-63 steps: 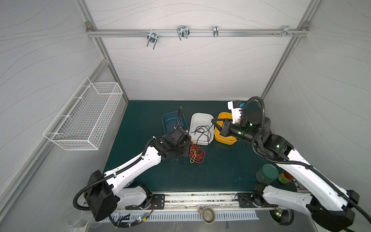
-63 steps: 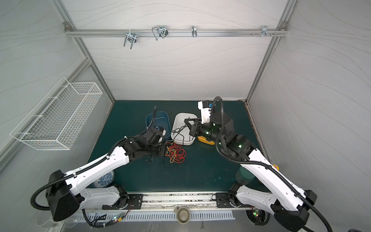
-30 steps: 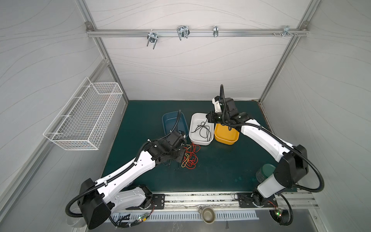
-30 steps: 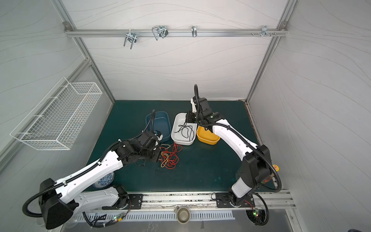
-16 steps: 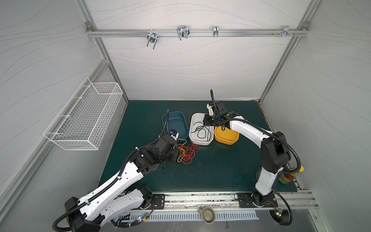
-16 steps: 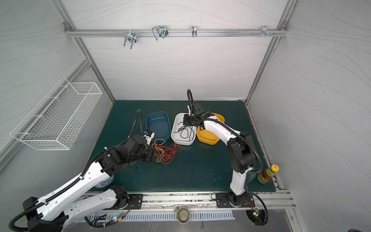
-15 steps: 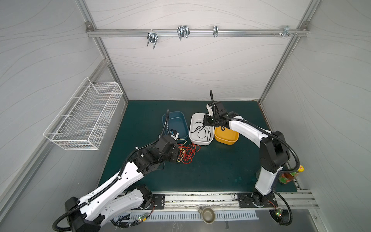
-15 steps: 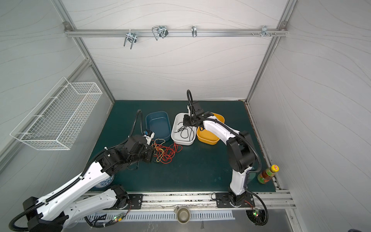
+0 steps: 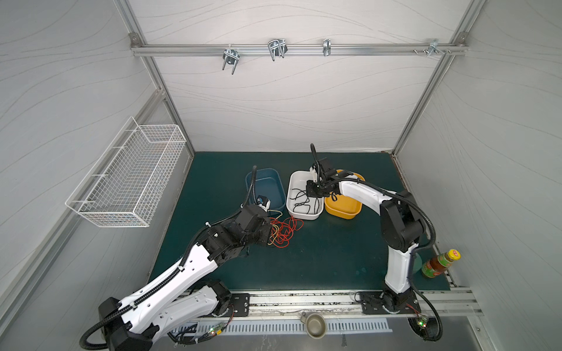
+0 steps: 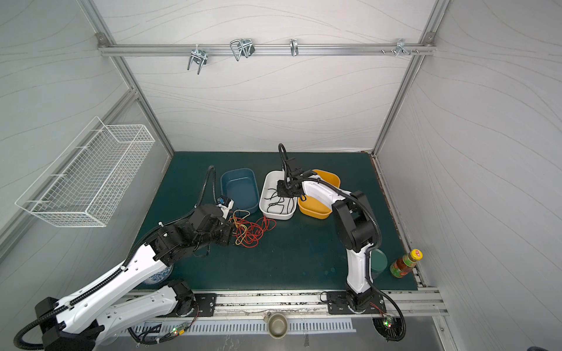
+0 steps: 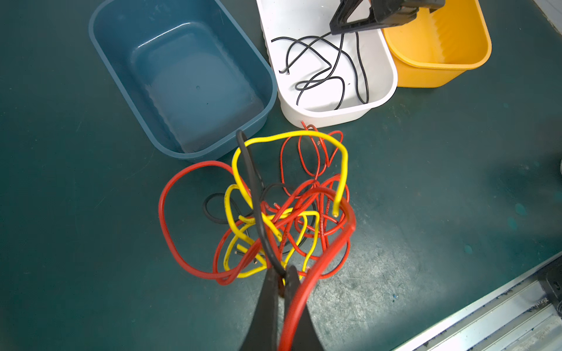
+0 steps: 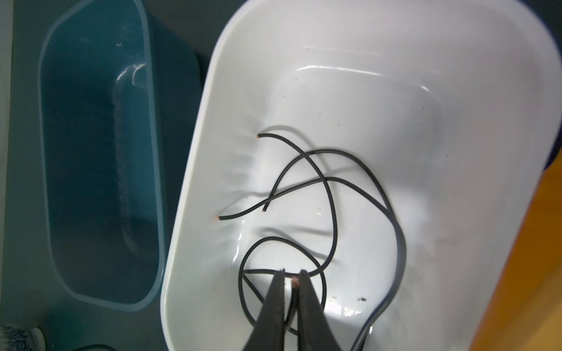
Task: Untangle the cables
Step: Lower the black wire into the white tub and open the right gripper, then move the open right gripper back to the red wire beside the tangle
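Note:
A tangle of red, yellow and black cables (image 9: 284, 232) (image 10: 251, 232) (image 11: 289, 212) lies on the green mat in front of the tubs. My left gripper (image 9: 269, 235) (image 11: 281, 273) is at its near edge, shut on a black cable that rises out of the tangle. A red loop drapes over one finger. Loose black cables (image 9: 304, 200) (image 12: 328, 197) lie in the white tub (image 9: 304, 216) (image 12: 188, 182). My right gripper (image 9: 313, 194) (image 12: 292, 273) hangs low inside it. Its jaws stand slightly apart, with a black cable's copper-tipped end loose between them.
A blue tub (image 9: 267, 179) (image 11: 188, 76) and a yellow tub (image 9: 343, 209) (image 11: 441, 45) flank the white one. A wire basket (image 9: 127, 179) hangs on the left wall. A sauce bottle (image 9: 441, 263) and a green cup (image 10: 378, 261) stand at the front right.
The right gripper came down into the white tub with a black cable and its jaws have parted a little. The left gripper drew back to the left, dragging the tangle with it.

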